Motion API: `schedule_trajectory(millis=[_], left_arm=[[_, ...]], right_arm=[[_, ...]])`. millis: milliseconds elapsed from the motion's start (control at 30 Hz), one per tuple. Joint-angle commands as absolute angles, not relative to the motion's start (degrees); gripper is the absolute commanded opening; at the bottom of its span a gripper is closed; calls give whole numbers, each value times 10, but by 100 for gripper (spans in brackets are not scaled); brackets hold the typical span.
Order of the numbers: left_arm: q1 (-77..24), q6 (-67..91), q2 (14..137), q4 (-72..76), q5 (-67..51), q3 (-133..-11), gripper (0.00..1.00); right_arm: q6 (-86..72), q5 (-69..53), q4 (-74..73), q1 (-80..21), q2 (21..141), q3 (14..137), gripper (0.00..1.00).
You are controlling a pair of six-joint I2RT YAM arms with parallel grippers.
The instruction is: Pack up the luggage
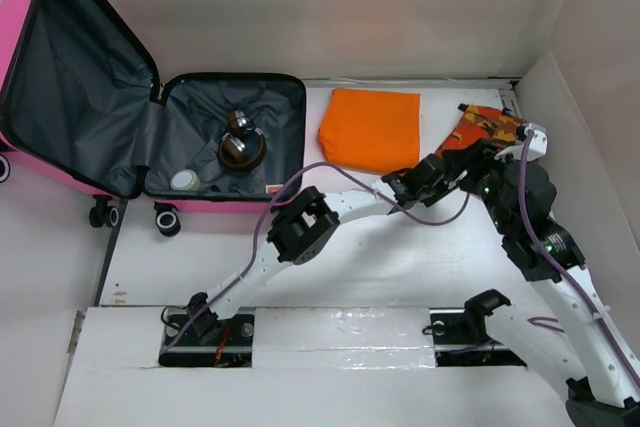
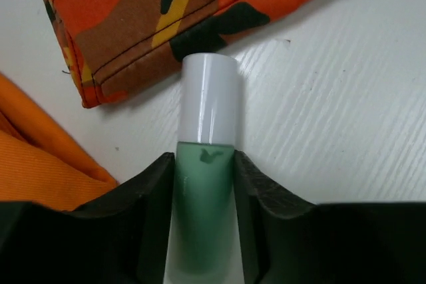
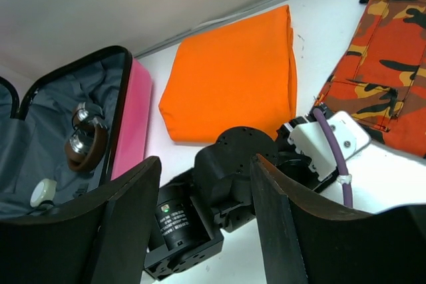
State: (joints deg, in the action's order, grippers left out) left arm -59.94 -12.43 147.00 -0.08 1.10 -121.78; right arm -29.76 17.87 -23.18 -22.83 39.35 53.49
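Note:
The pink luggage (image 1: 85,179) lies open at the far left with its grey lining up; it also shows in the right wrist view (image 3: 136,118). My left gripper (image 1: 447,159) reaches across to the right, between the orange folded cloth (image 1: 372,127) and the camouflage shorts (image 1: 485,127). In the left wrist view it (image 2: 203,159) is shut on a green tube with a white cap (image 2: 205,184), which lies on the table pointing at the shorts (image 2: 173,11). My right gripper (image 3: 203,161) is open and empty, just above the left arm's wrist (image 3: 233,164).
Inside the luggage lie a round brown-and-silver item (image 1: 241,144) and a small white jar (image 1: 184,180). The orange cloth (image 2: 33,157) lies just left of the tube. White walls close in the table at the back and right. The two arms crowd together at the right.

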Motion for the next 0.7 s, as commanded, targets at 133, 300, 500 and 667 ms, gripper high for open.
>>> schedule_trajectory(millis=[133,300,500,667], left_arm=[[-602,-101,1373,-4,-43,-1116,0],[-608,-39,1218,68,-62,-988,0],[-529,81,1022,119,124,-837,0],[-350,278,954,98,172,-736,4]], right_arm=[[-295,159,-208,-219,393,531,62],[-295,165,-208,-219,393,531,62],[-289,136,-185,-219,387,516,62],[-289,55,-142,-219,415,460,62]])
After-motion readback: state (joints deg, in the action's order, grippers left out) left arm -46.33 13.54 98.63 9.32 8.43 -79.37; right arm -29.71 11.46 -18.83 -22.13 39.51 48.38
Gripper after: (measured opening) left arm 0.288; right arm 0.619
